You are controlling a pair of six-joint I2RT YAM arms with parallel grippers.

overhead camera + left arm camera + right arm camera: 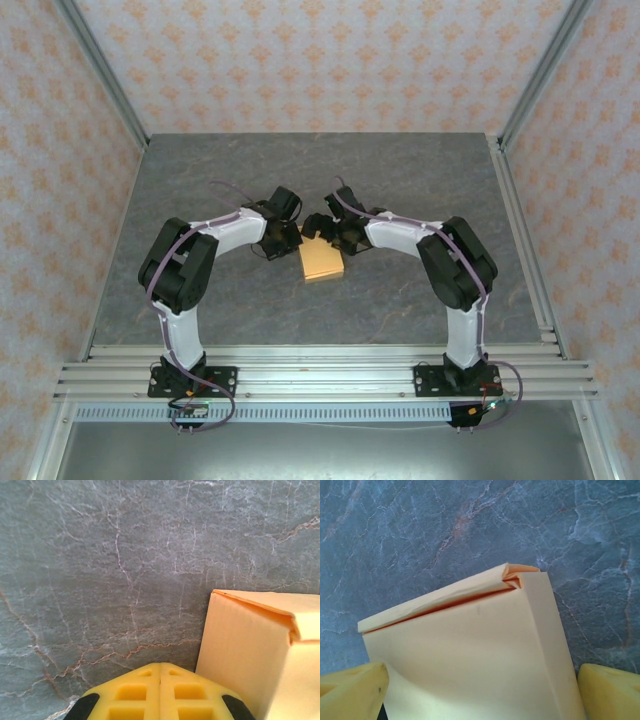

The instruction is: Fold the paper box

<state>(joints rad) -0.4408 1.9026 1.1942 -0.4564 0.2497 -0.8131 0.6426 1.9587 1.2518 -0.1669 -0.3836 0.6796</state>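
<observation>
Paper box (322, 262), folded into a compact, plain, unprinted rectangle, lies mid-desk (400, 190) between both arms. Right claw (480, 692) straddles it, fingers spread apart. Left claw (160, 692) sits just beside it, fingers clenched together, empty.

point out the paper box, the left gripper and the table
paper box (470, 665), right wrist view, broad top panel
left gripper (160, 692), left wrist view, seam between its yellow fingers
table (420, 180), top view, bare grey surface
</observation>
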